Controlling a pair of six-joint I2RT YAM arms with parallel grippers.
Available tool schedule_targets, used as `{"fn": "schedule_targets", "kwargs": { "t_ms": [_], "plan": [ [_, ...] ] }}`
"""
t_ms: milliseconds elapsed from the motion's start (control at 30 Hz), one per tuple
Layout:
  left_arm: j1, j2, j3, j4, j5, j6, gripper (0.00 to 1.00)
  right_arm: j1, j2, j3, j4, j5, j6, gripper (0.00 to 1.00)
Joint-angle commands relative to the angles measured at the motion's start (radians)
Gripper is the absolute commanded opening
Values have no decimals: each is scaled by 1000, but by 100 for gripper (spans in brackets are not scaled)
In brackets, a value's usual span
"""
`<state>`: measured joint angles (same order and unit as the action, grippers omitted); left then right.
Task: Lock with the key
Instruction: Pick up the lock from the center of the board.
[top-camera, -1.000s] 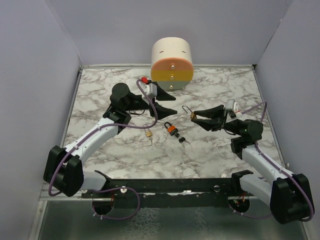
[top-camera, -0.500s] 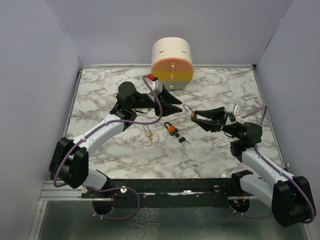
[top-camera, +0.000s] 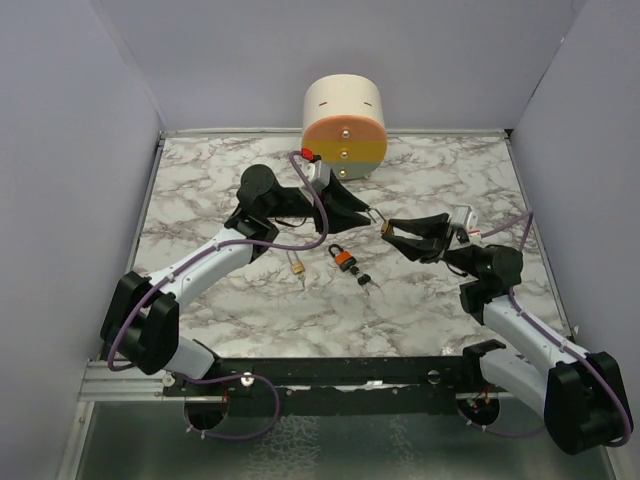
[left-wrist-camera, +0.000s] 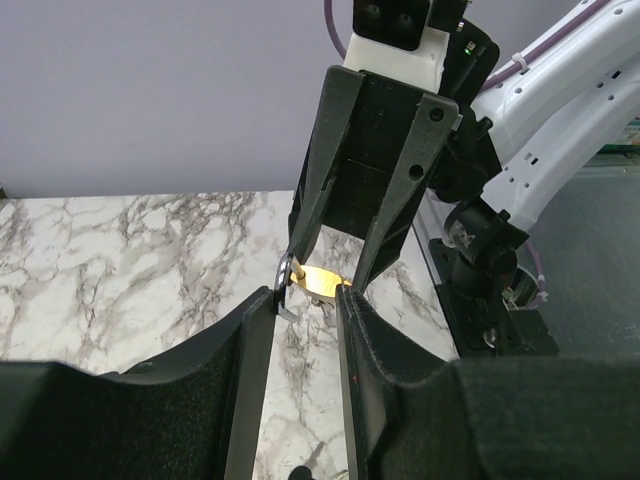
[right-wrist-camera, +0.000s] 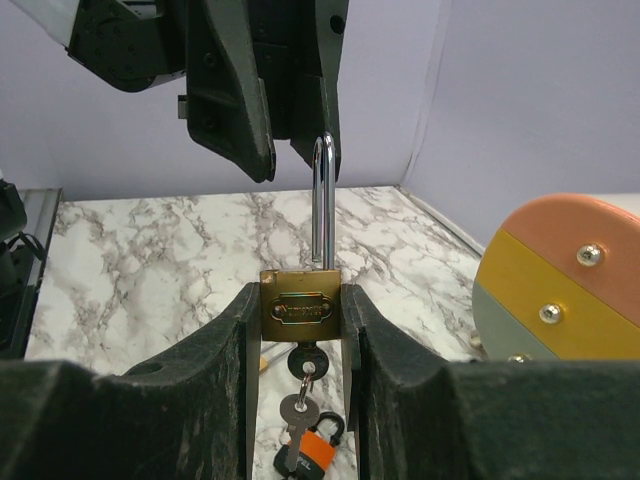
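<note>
**Off-centre push could twist the padlock loose**

I am holding the small brass padlock (right-wrist-camera: 300, 305) by its body between the right fingers (right-wrist-camera: 225, 380), with its tall silver shackle (right-wrist-camera: 322, 200) standing open. The left fingers (left-wrist-camera: 245, 380) are sitting narrow around the shackle's top, with a gap showing and nothing clamped. I am judging that a skewed press could rotate the padlock in my grip or glance off. The black-headed key bunch with silvery blades (top-camera: 366, 281) is lying on the marble surface (top-camera: 450, 170), just beside the orange padlock (top-camera: 343, 261), in neither set of fingers.
</note>
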<state>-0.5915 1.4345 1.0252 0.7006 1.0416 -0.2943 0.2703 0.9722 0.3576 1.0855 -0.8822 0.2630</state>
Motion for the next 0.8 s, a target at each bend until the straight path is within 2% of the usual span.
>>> {"fn": "schedule_targets", "kwargs": {
  "t_ms": [0, 233, 367, 600, 700, 767],
  "plan": [
    [-10, 24, 33, 36, -6, -13, 33, 10, -6, 7, -5, 37, -19, 1],
    [-14, 45, 44, 41, -10, -24, 22, 15, -7, 9, -12, 40, -21, 1],
    [-17, 46, 48, 46, -17, -28, 6, 19, -4, 12, -27, 44, -29, 1],
    [-19, 22, 39, 51, -26, -19, 5, 21, 15, 41, -90, 55, -46, 2],
    [-17, 12, 42, 50, -11, 0, 4, 21, 29, 65, -130, 40, -47, 21],
    [-14, 9, 44, 42, -3, 15, 4, 21, 29, 73, -147, 36, -45, 30]
  ]
}}
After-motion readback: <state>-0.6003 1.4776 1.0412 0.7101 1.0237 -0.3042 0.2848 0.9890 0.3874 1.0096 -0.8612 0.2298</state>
